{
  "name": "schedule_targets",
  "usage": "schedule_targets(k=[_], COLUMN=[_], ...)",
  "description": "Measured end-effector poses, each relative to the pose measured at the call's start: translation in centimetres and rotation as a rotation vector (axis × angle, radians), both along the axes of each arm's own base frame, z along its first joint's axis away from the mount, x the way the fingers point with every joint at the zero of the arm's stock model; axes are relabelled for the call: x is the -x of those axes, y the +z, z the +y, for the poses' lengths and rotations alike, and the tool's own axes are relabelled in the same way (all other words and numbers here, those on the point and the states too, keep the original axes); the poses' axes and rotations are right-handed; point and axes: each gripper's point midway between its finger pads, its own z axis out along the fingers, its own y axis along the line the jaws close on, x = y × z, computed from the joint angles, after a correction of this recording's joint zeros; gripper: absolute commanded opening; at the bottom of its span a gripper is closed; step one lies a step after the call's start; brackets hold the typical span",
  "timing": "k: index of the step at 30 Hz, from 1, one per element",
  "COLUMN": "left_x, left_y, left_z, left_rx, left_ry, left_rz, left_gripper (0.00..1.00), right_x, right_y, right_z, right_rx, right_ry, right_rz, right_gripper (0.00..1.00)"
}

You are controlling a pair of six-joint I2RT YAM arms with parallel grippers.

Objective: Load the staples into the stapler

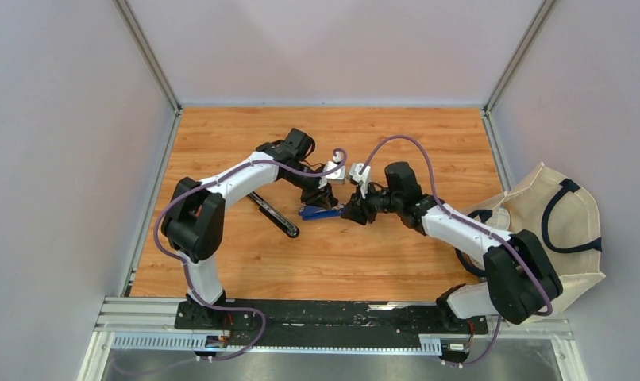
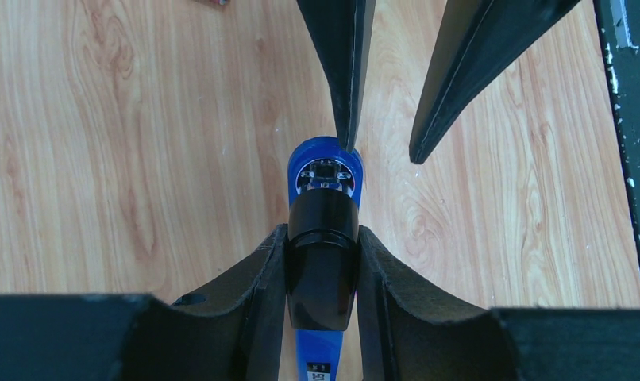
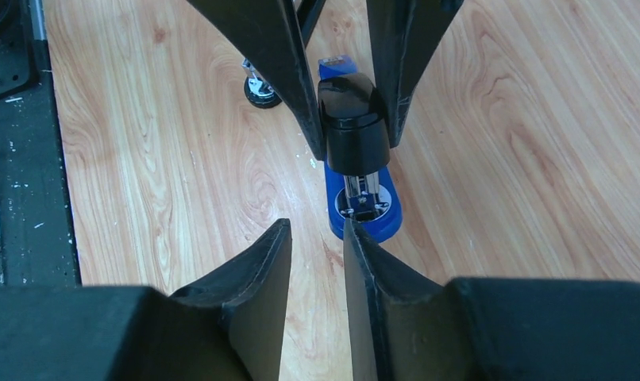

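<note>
Firstly, near edge: a black mounting rail (image 1: 333, 316) carries both arm bases and closes off the tabletop (image 1: 341, 270) on this side.
Near room: bare wood lies between the rail and the hands, the arms' elbows standing over its left and right parts.
Side edges: grey wall panels stand close along the left and right; a cream cloth bag (image 1: 575, 210) with dark straps sits beyond the right edge, behind the right arm's shoulder.
Stapler position: the stapler (image 3: 363, 214) is held up above mid-tabletop, between the two hands.
Stapler axis: long axis runs left to right, only slightly skewed; the blue nose with its metal plate points toward the right arm, the rear toward the left.
Left hand (image 2: 322, 238): closed firmly on the stapler's black upper part, one finger on each flank.
Right hand (image 3: 317, 230): fingers a narrow gap apart, bare wood showing between them, nothing held; one tip is at the blue nose.
Adjacent item: a long black bar (image 1: 273, 214) lies diagonally just left of the stapler's rear.
Far room: open wood runs from the hands to the far wall.
</note>
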Motion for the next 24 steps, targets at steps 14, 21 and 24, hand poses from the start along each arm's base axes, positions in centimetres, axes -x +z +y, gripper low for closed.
schedule_targets(k=[14, 21, 24], left_x=[-0.4, -0.1, -0.1], left_y=[0.8, 1.4, 2.2], left_z=[0.0, -0.4, -0.6], left_rx=[0.032, 0.058, 0.075], left_ry=[0.017, 0.002, -0.004], left_rz=[0.007, 0.006, -0.007], left_gripper=[0.26, 0.26, 0.25], right_x=[0.1, 0.2, 0.2], right_y=[-3.3, -1.7, -0.2], right_z=[0.8, 0.4, 0.1], right_rx=[0.072, 0.062, 0.044], right_ry=[-0.009, -0.032, -0.042], right_rz=[0.081, 0.037, -0.001], right_gripper=[0.25, 0.25, 0.27])
